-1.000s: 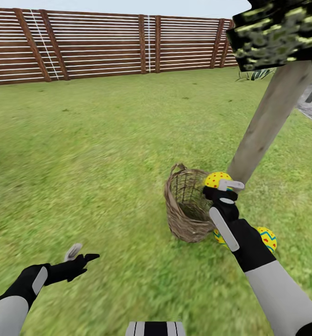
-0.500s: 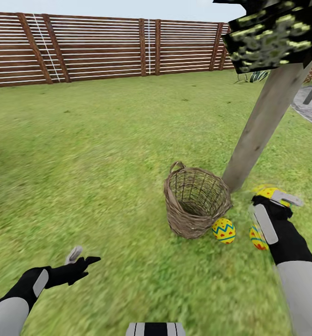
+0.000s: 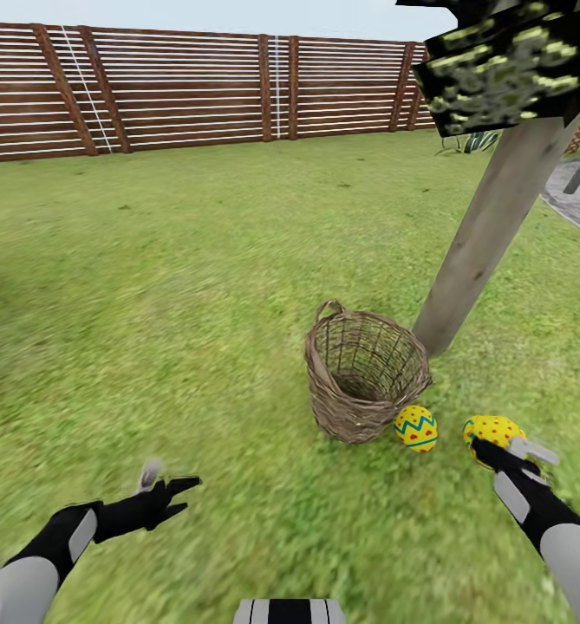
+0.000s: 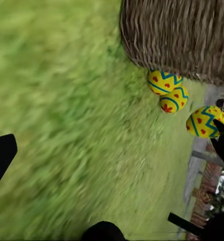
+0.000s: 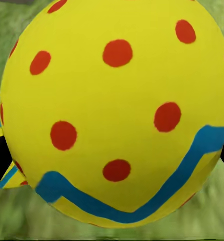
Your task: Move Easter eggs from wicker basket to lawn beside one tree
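Observation:
The wicker basket (image 3: 366,380) stands on the lawn (image 3: 194,286) at the foot of the leaning tree trunk (image 3: 485,243), and its inside looks empty. One Easter egg (image 3: 416,429) lies on the grass against the basket's right side. My right gripper (image 3: 505,445) is shut on a second, red-dotted egg (image 3: 492,430) low over the grass just right of it. The left wrist view shows two eggs (image 4: 163,82) (image 4: 173,99) touching beside the basket (image 4: 177,35), and the held egg (image 4: 205,122) a little apart. My left gripper (image 3: 168,479) hovers open over grass at the lower left.
A brown slatted fence (image 3: 194,87) closes the lawn at the back. Dark blocky foliage (image 3: 506,69) hangs above the trunk. Grey paving (image 3: 576,204) begins at the far right. Open grass spreads to the left of the basket.
My right gripper has carried the dotted egg from the basket's rim out to the right, then down and toward me, close to the grass. My left arm shifted slightly.

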